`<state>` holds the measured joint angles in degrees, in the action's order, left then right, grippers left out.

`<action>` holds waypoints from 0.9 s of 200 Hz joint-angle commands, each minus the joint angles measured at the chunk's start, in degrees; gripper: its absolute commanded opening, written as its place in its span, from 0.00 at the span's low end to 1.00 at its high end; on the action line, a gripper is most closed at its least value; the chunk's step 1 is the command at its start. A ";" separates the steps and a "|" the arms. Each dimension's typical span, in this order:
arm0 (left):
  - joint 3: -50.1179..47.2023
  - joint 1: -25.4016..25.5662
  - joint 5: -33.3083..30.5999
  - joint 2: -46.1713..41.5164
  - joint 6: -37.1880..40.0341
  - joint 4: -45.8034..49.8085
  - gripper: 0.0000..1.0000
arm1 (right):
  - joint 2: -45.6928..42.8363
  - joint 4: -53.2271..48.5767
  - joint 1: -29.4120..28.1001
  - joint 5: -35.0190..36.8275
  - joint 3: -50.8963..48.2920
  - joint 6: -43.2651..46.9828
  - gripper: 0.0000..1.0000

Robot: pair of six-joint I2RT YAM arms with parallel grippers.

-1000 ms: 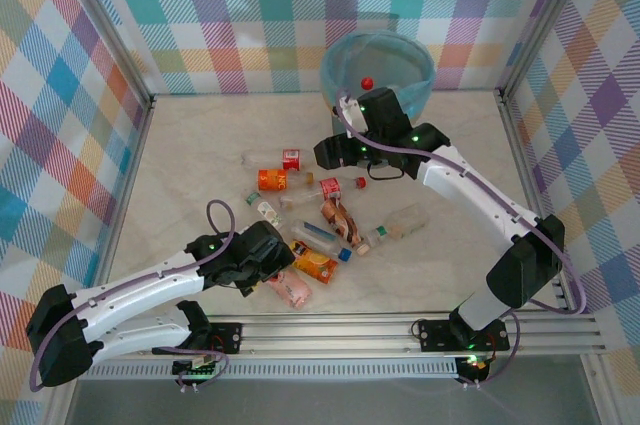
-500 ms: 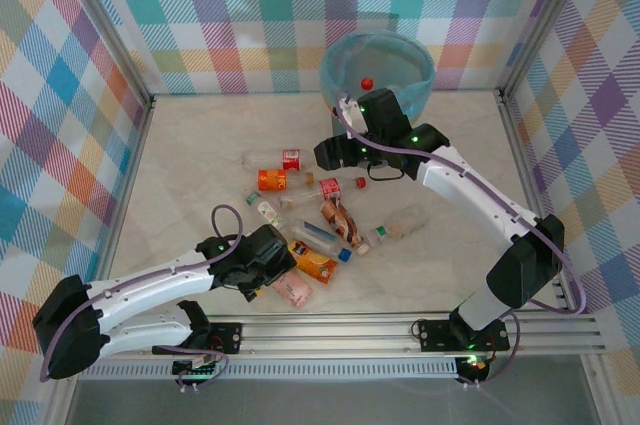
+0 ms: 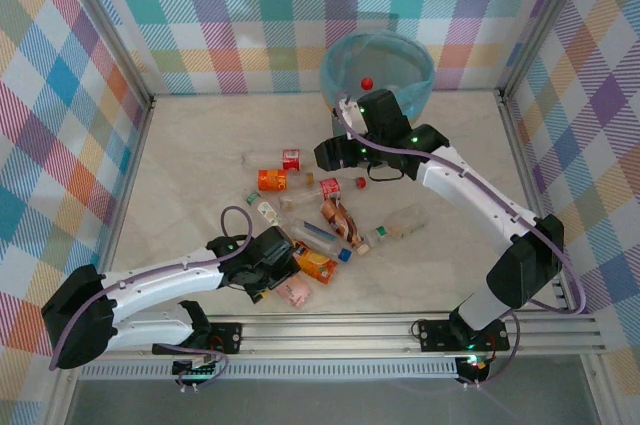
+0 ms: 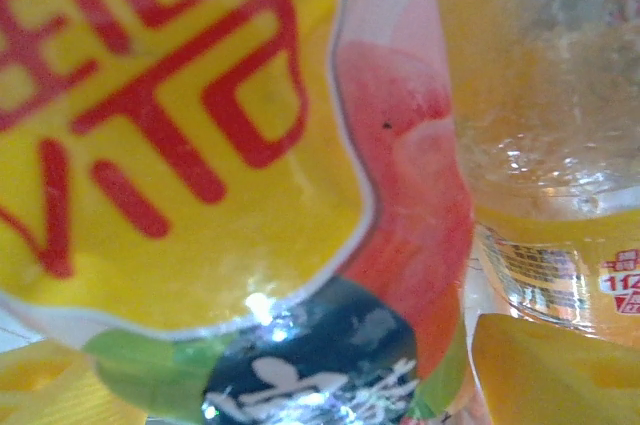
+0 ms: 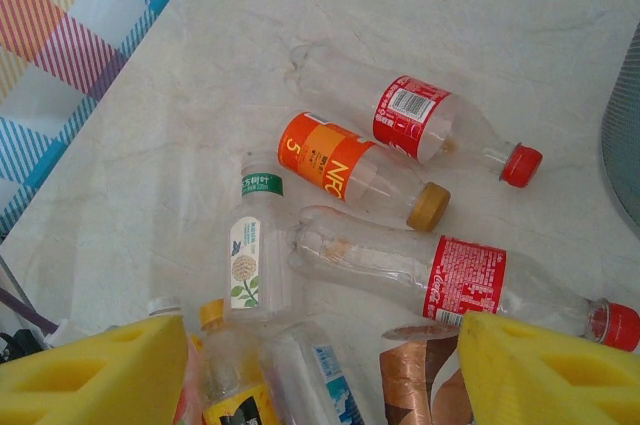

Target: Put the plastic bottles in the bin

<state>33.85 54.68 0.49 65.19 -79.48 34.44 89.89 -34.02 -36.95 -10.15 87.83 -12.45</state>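
Several plastic bottles [image 3: 322,238] lie scattered mid-table. My left gripper [image 3: 279,278] is low over the near end of the pile. In the left wrist view its yellow pads [image 4: 555,370] sit on either side of a pink bottle [image 4: 400,175] with a yellow, red-lettered label. An orange bottle [image 4: 540,95] lies right beside it. Whether the pads press the bottle is unclear. My right gripper [image 5: 320,375] hangs open above a red-labelled clear bottle [image 5: 460,275] and an orange-labelled one [image 5: 350,167], holding nothing. The bin [image 3: 428,70] stands at the back, behind the right gripper [image 3: 335,153].
Inside the bin's blue bag shows a red cap [image 3: 367,82]. A clear bottle [image 3: 395,225] lies to the right of the pile. Checked walls with metal posts close in the table on three sides. Bare tabletop lies left and right of the pile.
My left arm has come down onto the pink bottle, and its jaws have narrowed. The right arm has not moved.
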 commanded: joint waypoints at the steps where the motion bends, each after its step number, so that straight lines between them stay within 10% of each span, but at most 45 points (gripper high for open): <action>1: -1.47 0.52 0.33 0.11 0.66 -0.06 0.77 | -0.42 0.89 -0.40 -0.83 -0.21 0.68 0.72; 126: -2.67 0.55 -5.23 -9.85 -0.20 7.59 0.56 | -0.76 -0.01 -0.40 -0.75 0.74 0.76 0.72; 180: 9.15 0.51 -23.37 -20.61 5.13 28.40 0.54 | -2.41 -0.54 -0.40 -4.30 5.03 0.23 0.71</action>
<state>34.72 54.72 -9.56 48.36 -78.76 49.60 89.89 -34.72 -36.95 -11.05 88.51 -12.47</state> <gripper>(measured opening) 0.543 0.711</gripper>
